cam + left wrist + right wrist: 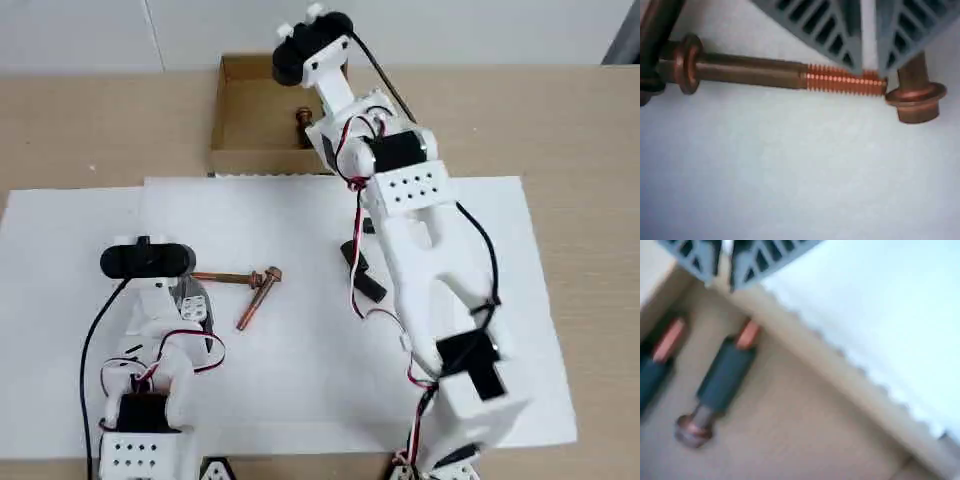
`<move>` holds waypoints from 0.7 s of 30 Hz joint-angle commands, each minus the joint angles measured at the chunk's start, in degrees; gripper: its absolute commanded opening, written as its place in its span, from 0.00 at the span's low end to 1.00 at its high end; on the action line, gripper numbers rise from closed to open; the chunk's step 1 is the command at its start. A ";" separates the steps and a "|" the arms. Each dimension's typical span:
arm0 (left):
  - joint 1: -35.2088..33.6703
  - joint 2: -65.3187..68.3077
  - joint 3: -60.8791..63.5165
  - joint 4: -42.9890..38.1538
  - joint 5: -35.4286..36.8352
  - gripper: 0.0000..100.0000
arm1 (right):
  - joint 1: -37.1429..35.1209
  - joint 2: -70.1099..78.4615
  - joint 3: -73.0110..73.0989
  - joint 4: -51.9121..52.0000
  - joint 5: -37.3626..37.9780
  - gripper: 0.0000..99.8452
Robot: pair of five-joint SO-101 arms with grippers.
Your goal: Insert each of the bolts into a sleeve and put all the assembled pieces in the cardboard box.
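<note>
Two copper bolts (236,277) lie crossed on the white paper, just ahead of my left gripper (190,300). In the left wrist view that gripper (871,70) is shut with nothing in it, its tips just above the threaded end of a lying bolt (750,70). A second bolt's flanged head (916,100) lies beside the tips. My right gripper (306,128) hangs over the cardboard box (235,110); it (725,282) is shut and holds nothing. Inside the box lie two bolts in black sleeves (725,375), (652,370).
Three black sleeves (370,284) lie on the paper beside the right arm. A third bolt shaft (655,35) crosses the lying bolt's head. The box wall (820,375) runs along the paper's (300,380) far edge.
</note>
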 commanded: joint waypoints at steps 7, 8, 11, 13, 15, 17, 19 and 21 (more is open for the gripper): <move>-0.09 -0.62 -0.31 -1.05 -0.26 0.01 | -0.75 -9.98 -2.73 18.51 -0.62 0.00; -0.09 -0.62 -0.31 -1.05 -0.26 0.01 | -0.66 -10.24 -2.73 21.14 -0.62 0.00; -0.09 -0.62 -0.31 -1.05 -0.26 0.01 | -0.84 -10.51 -2.73 30.73 -0.62 0.00; -0.09 -0.62 -0.31 -1.05 -0.26 0.01 | -0.84 -10.51 -2.73 36.88 -0.62 0.01; -0.09 -0.62 -0.31 -1.05 -0.26 0.01 | -0.75 -10.51 -2.64 41.10 -0.62 0.01; -0.09 -0.62 -0.31 -1.05 -0.26 0.01 | -0.48 -10.51 -2.55 41.80 -0.62 0.00; -0.09 -0.62 -0.31 -1.05 -0.26 0.01 | -0.04 -10.59 -2.55 42.07 -0.62 0.01; -0.09 -0.62 -0.31 -1.05 -0.26 0.01 | 0.22 -10.59 -2.46 42.33 -0.53 0.01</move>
